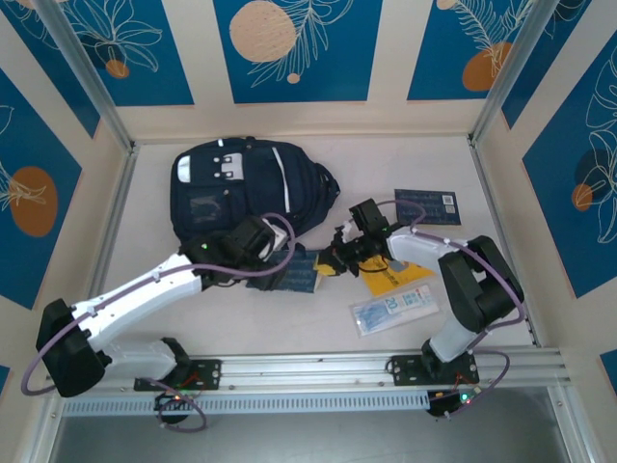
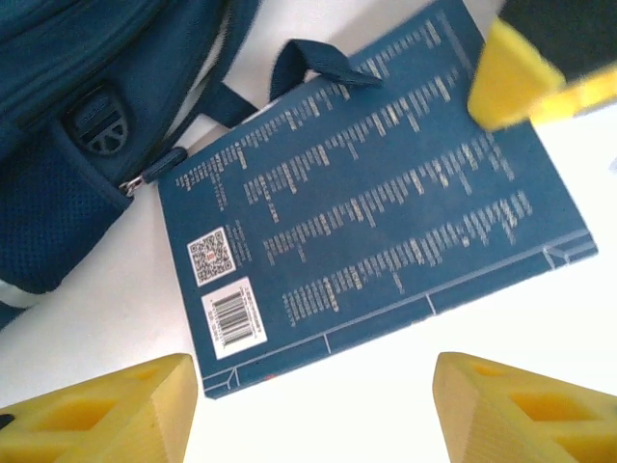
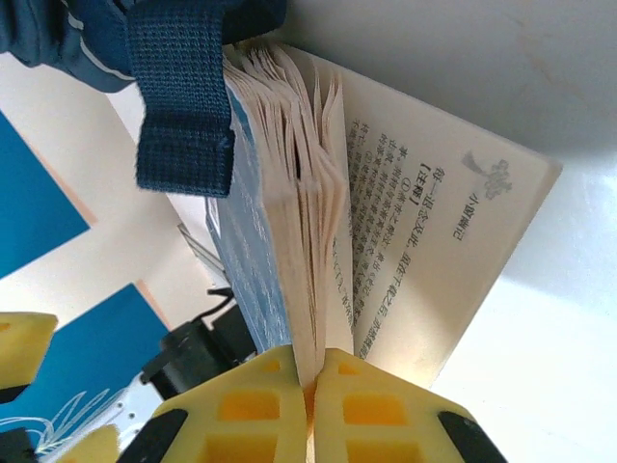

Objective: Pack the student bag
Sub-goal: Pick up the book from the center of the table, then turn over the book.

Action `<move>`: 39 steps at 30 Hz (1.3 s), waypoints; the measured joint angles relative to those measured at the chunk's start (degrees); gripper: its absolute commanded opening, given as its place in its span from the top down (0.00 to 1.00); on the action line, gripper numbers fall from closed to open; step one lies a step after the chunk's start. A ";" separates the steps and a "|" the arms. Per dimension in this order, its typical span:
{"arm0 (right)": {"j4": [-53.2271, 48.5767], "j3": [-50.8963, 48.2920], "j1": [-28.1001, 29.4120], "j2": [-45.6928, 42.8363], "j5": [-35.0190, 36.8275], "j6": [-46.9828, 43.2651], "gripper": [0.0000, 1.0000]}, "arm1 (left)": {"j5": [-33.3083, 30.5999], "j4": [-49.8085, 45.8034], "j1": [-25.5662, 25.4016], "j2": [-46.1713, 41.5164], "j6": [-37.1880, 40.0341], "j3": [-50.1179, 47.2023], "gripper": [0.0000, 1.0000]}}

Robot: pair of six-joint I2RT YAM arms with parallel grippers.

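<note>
The student bag [image 1: 246,188], a big navy backpack with white stripes, lies at the back left of the table; its side pocket [image 2: 87,135] and a loose strap [image 2: 318,63] are in the left wrist view. In front of the bag lies a blue book [image 1: 305,272], back cover up [image 2: 376,203]. My right gripper [image 3: 310,391] is shut on a thin bunch of its pages [image 3: 294,212] at the book's right edge [image 1: 334,260]. My left gripper [image 2: 313,415] hovers open over the book's near edge with nothing between its fingers [image 2: 106,415].
A small navy booklet [image 1: 427,205] lies at the back right. A yellow flat item [image 1: 397,276] and a clear plastic packet [image 1: 393,311] sit under the right arm. The bag's strap [image 3: 178,106] hangs across the book's top corner. Cream walls with blue panels ring the table.
</note>
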 measured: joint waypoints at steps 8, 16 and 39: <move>0.42 -1.77 -1.38 -4.24 -1.95 3.10 0.89 | -9.01 5.22 -13.44 -2.36 19.85 -3.43 0.28; 4.04 -3.67 -1.44 -5.86 -3.37 6.95 0.89 | -15.41 12.66 -18.56 2.29 35.30 -7.56 0.26; 9.90 -8.17 -2.71 -10.69 -3.61 14.08 0.83 | -21.88 25.16 -16.98 11.13 39.85 -8.13 1.00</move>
